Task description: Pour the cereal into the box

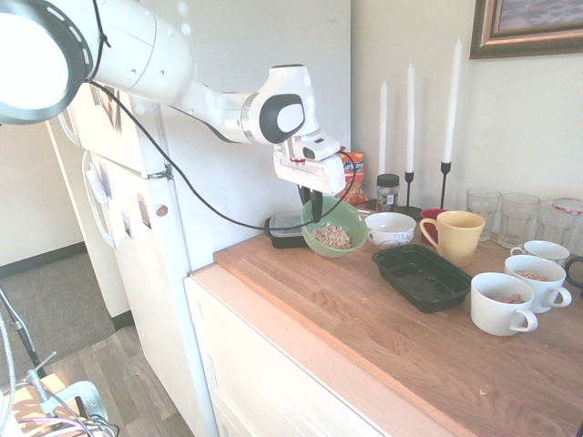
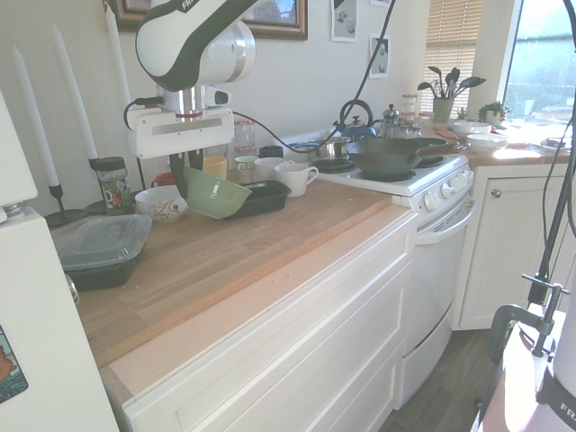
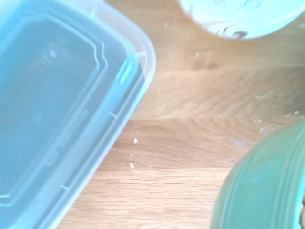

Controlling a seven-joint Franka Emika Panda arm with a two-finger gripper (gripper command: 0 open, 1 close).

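Above the bench (image 1: 383,337), jaws pinch a tilted green bowl (image 1: 335,228) holding the cereal (image 1: 332,237). Just beside it lies the box (image 1: 421,276)

Wooden counter (image 1: 383,337) with black box (image 1: 421,276)

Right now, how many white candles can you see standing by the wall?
3. A short candle, a taller candle just beside it, and the tallest candle nearest the yellow mug. Others may be hidden behind the arm.
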